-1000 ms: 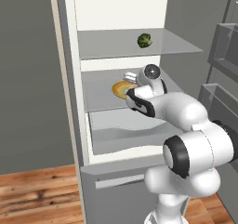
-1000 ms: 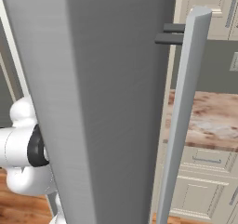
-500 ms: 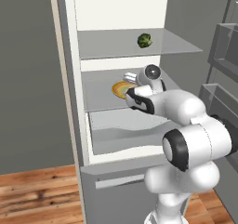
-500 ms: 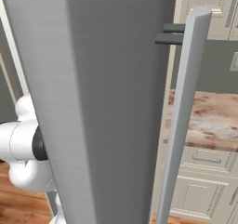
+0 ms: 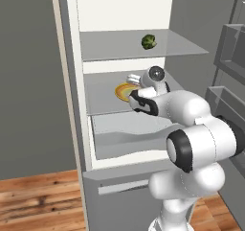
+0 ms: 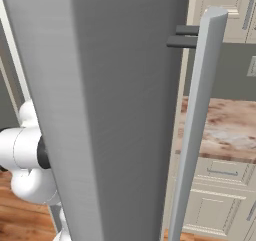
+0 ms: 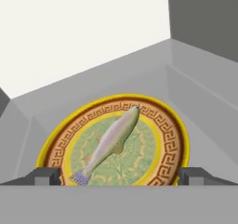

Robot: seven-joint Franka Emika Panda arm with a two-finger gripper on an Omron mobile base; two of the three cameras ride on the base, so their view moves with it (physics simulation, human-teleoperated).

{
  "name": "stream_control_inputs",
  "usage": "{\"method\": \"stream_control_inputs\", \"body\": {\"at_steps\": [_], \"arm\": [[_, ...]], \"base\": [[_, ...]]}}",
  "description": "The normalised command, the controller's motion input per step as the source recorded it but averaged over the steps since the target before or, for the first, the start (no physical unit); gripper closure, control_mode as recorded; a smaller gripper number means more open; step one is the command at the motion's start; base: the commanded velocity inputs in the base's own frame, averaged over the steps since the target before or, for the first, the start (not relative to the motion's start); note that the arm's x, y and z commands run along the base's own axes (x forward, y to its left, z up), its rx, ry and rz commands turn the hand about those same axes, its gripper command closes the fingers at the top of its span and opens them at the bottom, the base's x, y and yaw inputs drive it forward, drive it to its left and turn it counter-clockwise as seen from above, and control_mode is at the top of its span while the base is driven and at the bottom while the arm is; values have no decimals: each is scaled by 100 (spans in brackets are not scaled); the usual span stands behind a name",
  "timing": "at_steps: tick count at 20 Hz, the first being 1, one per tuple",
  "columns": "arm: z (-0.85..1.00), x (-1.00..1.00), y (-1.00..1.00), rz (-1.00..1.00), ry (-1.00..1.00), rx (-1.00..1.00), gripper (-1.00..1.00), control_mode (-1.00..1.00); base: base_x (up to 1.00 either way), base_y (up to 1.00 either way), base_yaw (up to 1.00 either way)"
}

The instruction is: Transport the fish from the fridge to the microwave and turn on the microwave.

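The fridge (image 5: pixel 72 81) stands open. On its middle shelf a yellow-orange patterned plate (image 5: pixel 123 92) carries the fish (image 7: pixel 111 143), a small pale slender one lying diagonally with its tail toward me. My gripper (image 5: pixel 132 80) reaches into the fridge just over the plate's near side. In the hand view the gripper (image 7: pixel 118 176) is open, its fingertips (image 7: pixel 44 175) wide apart at either side of the plate (image 7: pixel 173 125), with nothing between them and the fish a short way ahead. The microwave is out of view.
A round green vegetable (image 5: pixel 149 41) sits on the shelf above. A clear drawer (image 5: pixel 124 129) lies below the plate's shelf, and door bins (image 5: pixel 232 52) hang at the right. The grey fridge door (image 6: pixel 125 110) with its handle (image 6: pixel 192 135) blocks the right base view; a counter (image 6: pixel 225 130) lies beyond.
The arm has edged slightly farther into the fridge toward the plate. The gripper stays open and the fish has not moved.
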Motion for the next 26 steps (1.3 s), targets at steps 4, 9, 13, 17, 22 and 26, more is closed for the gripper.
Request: {"method": "stream_control_inputs", "body": {"at_steps": [4,9,13,17,22,26], "arm": [[-7,7,0,0,0,0,-100,-100],[-15,11,6,-2,0,0,-100,-100],[-10,13,2,-2,1,0,-100,-100],[-1,13,0,-1,2,0,-100,-100],[-1,16,1,-3,7,0,-100,-100],[-1,14,0,-3,12,0,-100,-100]], "base": [[0,0,0],[0,0,0],[0,0,0],[0,0,0],[0,0,0],[0,0,0]]}}
